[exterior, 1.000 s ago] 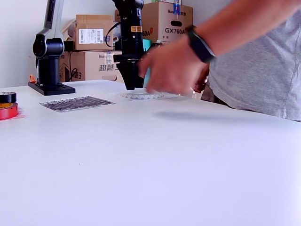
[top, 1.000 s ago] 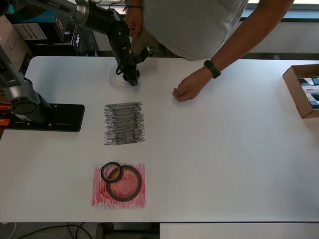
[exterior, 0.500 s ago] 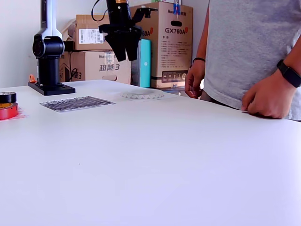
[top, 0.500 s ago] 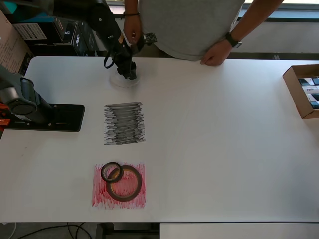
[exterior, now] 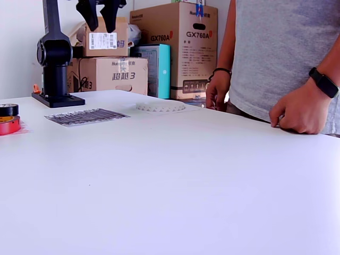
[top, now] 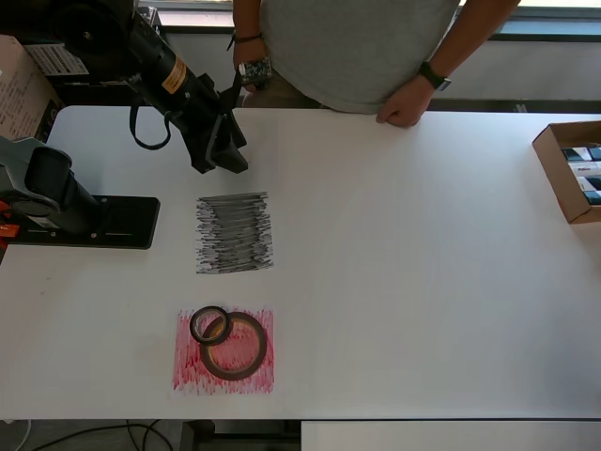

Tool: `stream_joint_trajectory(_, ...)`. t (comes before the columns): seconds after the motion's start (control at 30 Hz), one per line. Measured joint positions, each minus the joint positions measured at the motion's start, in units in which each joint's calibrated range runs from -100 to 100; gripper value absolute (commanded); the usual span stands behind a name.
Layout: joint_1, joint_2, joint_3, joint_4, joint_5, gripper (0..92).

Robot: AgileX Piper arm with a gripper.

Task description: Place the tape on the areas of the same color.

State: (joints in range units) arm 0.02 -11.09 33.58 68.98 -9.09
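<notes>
1. Tape rolls: the dark-red roll (top: 233,345) and the small black roll (top: 209,324) lie on the red sheet (top: 223,351), lower left of the overhead view, touching.
2. Above them, the black sheet (top: 234,232) is bare.
3. The white roll (exterior: 160,107) lies flat, upper middle of the exterior view.
4. My gripper (exterior: 100,20) hangs high above the table (top: 423,263), fingers spread, holding nothing.

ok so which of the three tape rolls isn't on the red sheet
The white roll. It lies alone at the table's far end, while the red roll and black roll share the red sheet.
</notes>
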Motion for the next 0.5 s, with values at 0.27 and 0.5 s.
stream_joint_trajectory(0.27,-12.16,-0.84,0.0,-1.52,-4.8,51.6)
stream_joint_trajectory(0.5,-23.03,0.21,0.0,-1.52,-9.82,51.6)
